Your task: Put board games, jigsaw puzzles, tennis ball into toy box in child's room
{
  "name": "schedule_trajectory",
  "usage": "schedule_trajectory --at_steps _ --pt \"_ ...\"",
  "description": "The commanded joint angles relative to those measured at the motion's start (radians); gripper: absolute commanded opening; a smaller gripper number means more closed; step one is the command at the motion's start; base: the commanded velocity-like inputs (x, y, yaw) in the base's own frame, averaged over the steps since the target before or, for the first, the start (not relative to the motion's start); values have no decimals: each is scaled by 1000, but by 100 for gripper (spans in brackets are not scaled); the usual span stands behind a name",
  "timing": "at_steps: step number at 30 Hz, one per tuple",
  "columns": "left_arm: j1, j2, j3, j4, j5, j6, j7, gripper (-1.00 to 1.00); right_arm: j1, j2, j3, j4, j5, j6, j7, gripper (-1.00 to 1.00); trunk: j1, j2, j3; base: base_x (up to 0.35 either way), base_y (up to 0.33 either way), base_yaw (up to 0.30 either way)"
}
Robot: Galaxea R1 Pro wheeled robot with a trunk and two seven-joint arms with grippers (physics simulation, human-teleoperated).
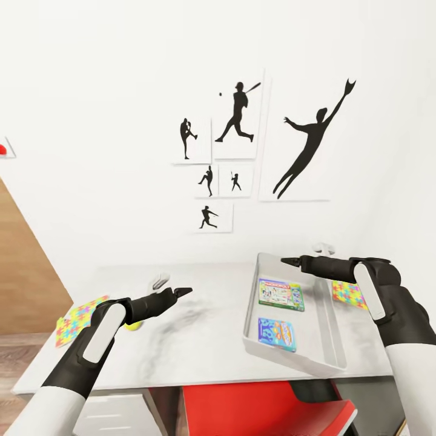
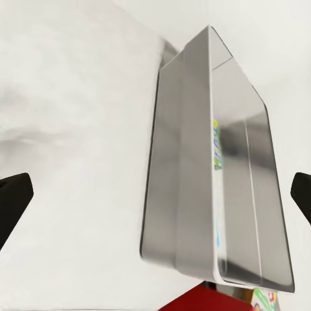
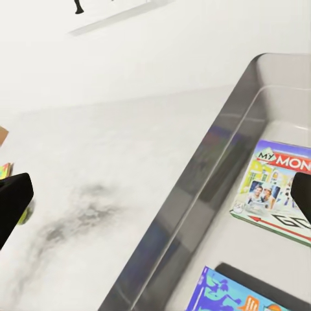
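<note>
The toy box (image 1: 253, 303), a shallow grey tray, sits on the right part of the table (image 1: 200, 339). Two board games lie flat inside it: a Monopoly box (image 1: 280, 294) and a blue box (image 1: 277, 333). One jigsaw puzzle (image 1: 75, 320) lies at the table's left corner. Another (image 1: 348, 295) lies right of the tray, partly behind my right arm. The tennis ball (image 1: 133, 325) peeks out under my left forearm. My left gripper (image 1: 181, 292) hovers open over the table's middle. My right gripper (image 1: 289, 261) hangs open over the tray's far end. The bed is out of view.
A white wall with black baseball silhouettes (image 1: 239, 115) rises just behind the table. Small white objects rest near the back edge (image 1: 159, 280) and behind the tray (image 1: 323, 247). A red chair (image 1: 260, 412) stands under the front edge. Wood floor (image 1: 24, 278) shows at left.
</note>
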Motion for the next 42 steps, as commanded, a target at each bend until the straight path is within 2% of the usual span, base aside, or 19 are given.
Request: schedule_trajectory --at_steps 1,18,42 --pt "-1 1 -1 0 -5 2 -5 100 -1 0 -1 0 6 4 8 100 1 -2 -2 -47 105 0" --pt "-1 1 -1 0 -2 2 -5 100 0 0 -2 -3 6 4 6 100 1 -2 -2 -92 214 0" --pt "-1 1 0 0 -2 2 -7 100 0 0 -2 -3 8 4 2 100 1 -2 -2 -71 311 0"
